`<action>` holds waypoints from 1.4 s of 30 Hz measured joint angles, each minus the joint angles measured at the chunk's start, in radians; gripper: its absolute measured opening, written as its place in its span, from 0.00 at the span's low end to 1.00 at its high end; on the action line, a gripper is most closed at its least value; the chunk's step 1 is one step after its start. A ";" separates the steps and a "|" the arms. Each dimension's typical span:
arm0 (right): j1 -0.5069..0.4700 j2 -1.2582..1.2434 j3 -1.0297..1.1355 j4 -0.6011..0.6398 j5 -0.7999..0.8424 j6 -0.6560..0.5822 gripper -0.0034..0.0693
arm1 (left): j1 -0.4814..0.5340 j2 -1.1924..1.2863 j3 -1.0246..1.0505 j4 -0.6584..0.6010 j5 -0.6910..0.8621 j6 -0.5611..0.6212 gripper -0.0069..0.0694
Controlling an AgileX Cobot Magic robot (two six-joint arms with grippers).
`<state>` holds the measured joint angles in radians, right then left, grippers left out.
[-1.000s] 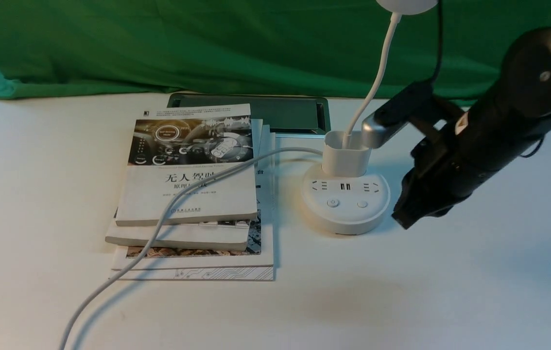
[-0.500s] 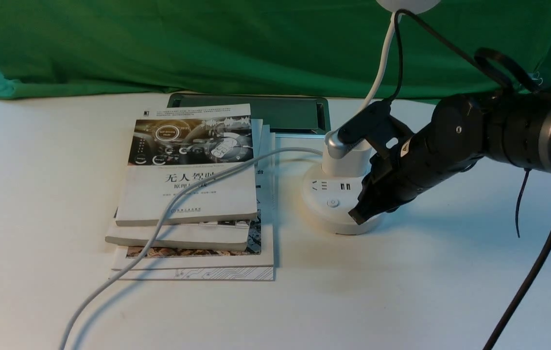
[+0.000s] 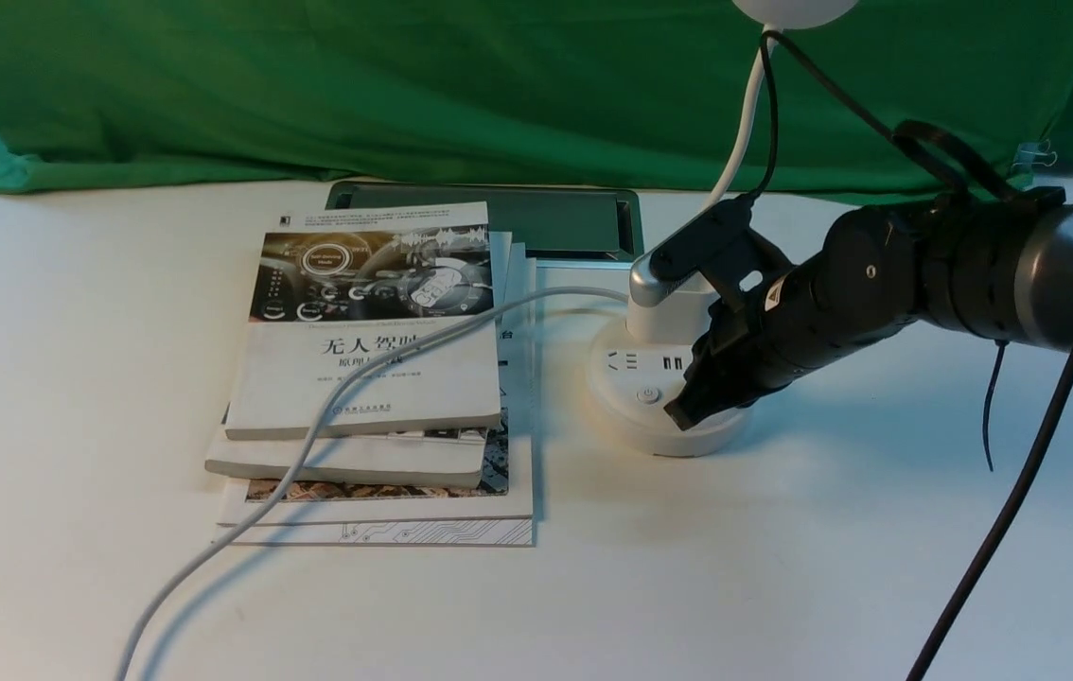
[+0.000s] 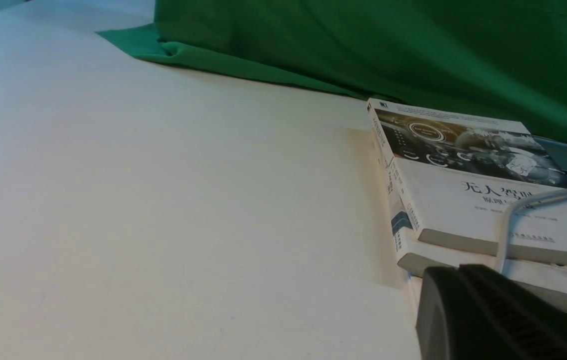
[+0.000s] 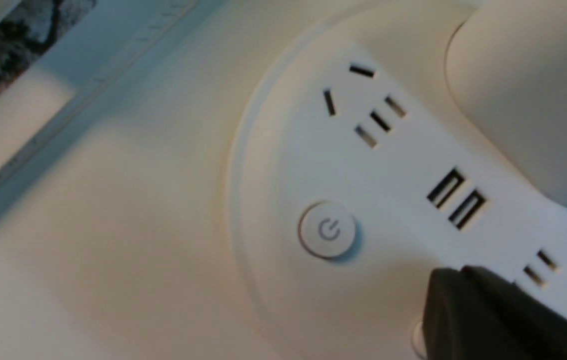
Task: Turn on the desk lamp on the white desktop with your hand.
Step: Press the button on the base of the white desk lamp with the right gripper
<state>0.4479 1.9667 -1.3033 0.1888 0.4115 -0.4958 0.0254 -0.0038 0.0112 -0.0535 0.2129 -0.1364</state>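
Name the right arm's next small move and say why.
Probably slide the right tool a little leftward until its tip is over the power button on the lamp. The tip sits on the base just beside that button, which lies uncovered.

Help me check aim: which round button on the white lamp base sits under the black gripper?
The right-hand button, almost hidden beneath the right gripper; the power-symbol button lies uncovered.
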 joint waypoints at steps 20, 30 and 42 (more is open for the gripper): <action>0.001 0.014 -0.019 0.002 0.033 0.001 0.10 | 0.000 0.000 0.000 0.000 0.000 0.000 0.12; 0.001 -0.017 -0.042 -0.050 0.094 0.030 0.10 | 0.000 0.000 0.000 0.000 0.000 0.000 0.12; 0.001 -0.013 -0.043 -0.078 0.114 0.056 0.10 | 0.000 0.000 0.000 0.000 0.000 0.000 0.12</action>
<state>0.4487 1.9533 -1.3462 0.1105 0.5253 -0.4394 0.0254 -0.0038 0.0112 -0.0535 0.2129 -0.1364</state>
